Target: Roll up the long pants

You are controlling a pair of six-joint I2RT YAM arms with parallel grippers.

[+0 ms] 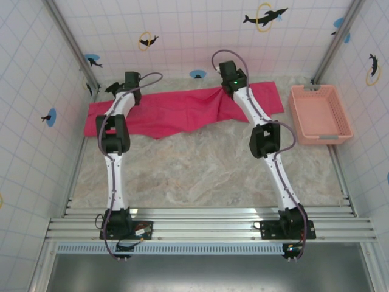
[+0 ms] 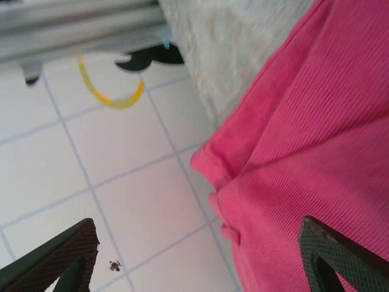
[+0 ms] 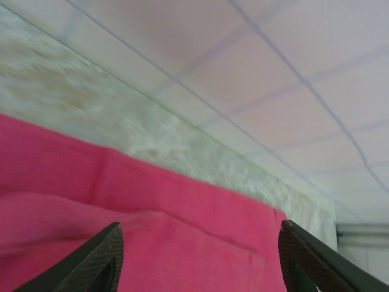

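Note:
The long pants (image 1: 176, 112) lie spread flat along the far edge of the table, bright pink-red, with folds near the middle. My left gripper (image 1: 130, 81) hovers over their far left edge. In the left wrist view it (image 2: 200, 271) is open, one finger (image 2: 58, 258) over the wall tiles and the other over the pants (image 2: 304, 152). My right gripper (image 1: 229, 74) is above the far edge right of the middle. In the right wrist view it (image 3: 206, 264) is open above the pants (image 3: 152, 182), nothing held. The waist button is out of view.
A pale pink plastic basket (image 1: 319, 112) stands at the far right of the table. Tiled walls (image 1: 182, 24) with dolphin stickers close in the back and sides, close behind both grippers. The marbled tabletop (image 1: 194, 164) stretches out in front of the pants.

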